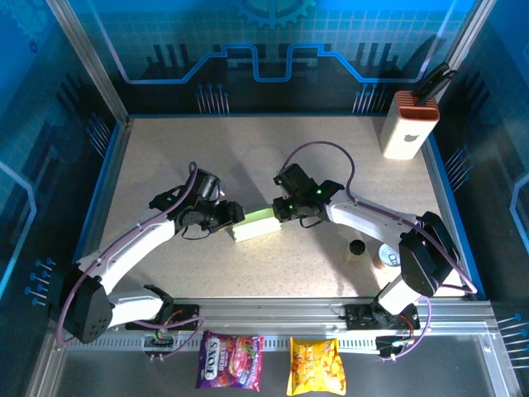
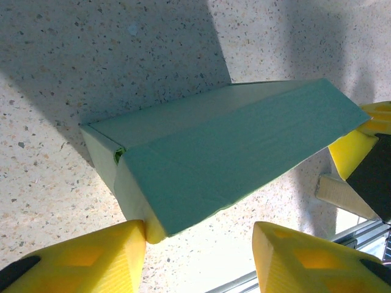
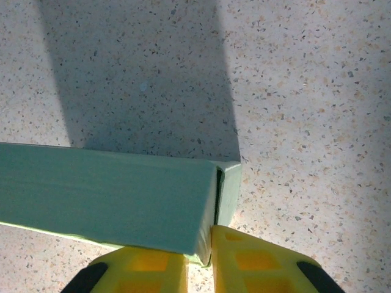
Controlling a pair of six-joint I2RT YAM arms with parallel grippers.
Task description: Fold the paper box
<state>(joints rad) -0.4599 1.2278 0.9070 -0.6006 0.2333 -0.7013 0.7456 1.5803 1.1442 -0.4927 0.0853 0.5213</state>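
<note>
Two sets of jaws flank a pale green rectangular paper box (image 1: 258,225) lying mid-way on the speckled surface (image 1: 248,149), long axis left to right between them: left jaws stand open at its left end, right jaws nearly closed, seemingly pinching its right end corner.

Lab cell: aluminium frame (image 1: 273,310), blue panels (image 1: 273,41)

Paper box (image 3: 104,204) end past left edge
</note>
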